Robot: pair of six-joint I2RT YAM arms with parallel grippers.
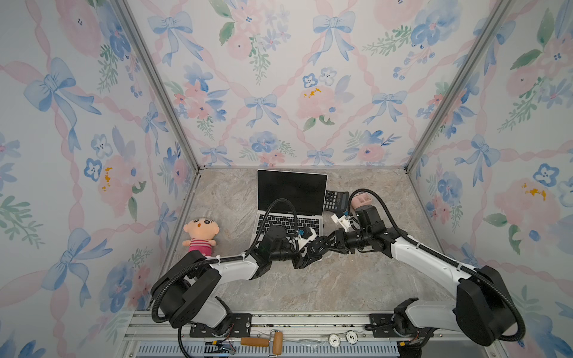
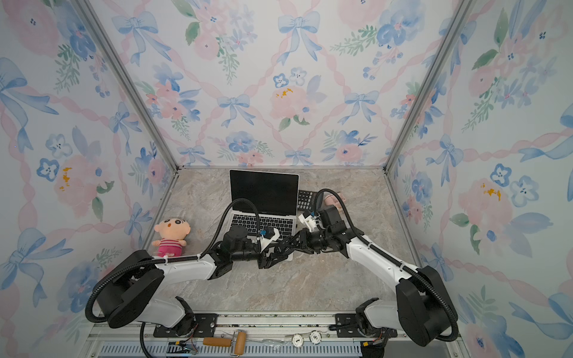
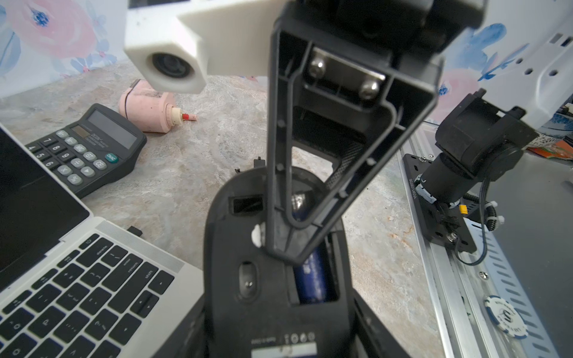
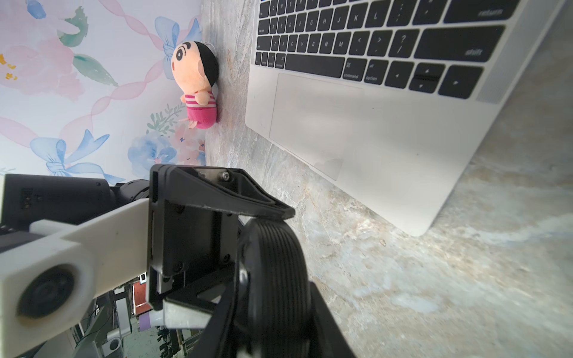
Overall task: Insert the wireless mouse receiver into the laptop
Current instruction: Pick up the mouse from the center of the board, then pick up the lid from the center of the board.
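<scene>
Marbled grey-beige stone covers the tabletop. Toward its back the slim pale silver-gold laptop stands open, its black screen dark. Near the laptop's front right corner both arms meet over one black oval plastic mouse. The mouse is turned belly-up with its cover off, so its blue cylindrical battery lies bare.

The right pincer pinches the mouse through its thickness, one finger pressed on the underside. The left pincer straddles the mouse across its width; whether it is clamped or merely close I cannot tell. The small rectangular pocket beside the battery looks empty.

A tiny dark stub, likely the wireless mouse receiver, sits against the laptop's right edge near the hinge, well apart from both pincers. Whether it is seated in a port is not visible.

So the step in hand seems to be passing the opened mouse between pincers, not the insertion itself. Next, I judge, one pincer must let go, reach the stub and press it squarely into the edge.
</scene>
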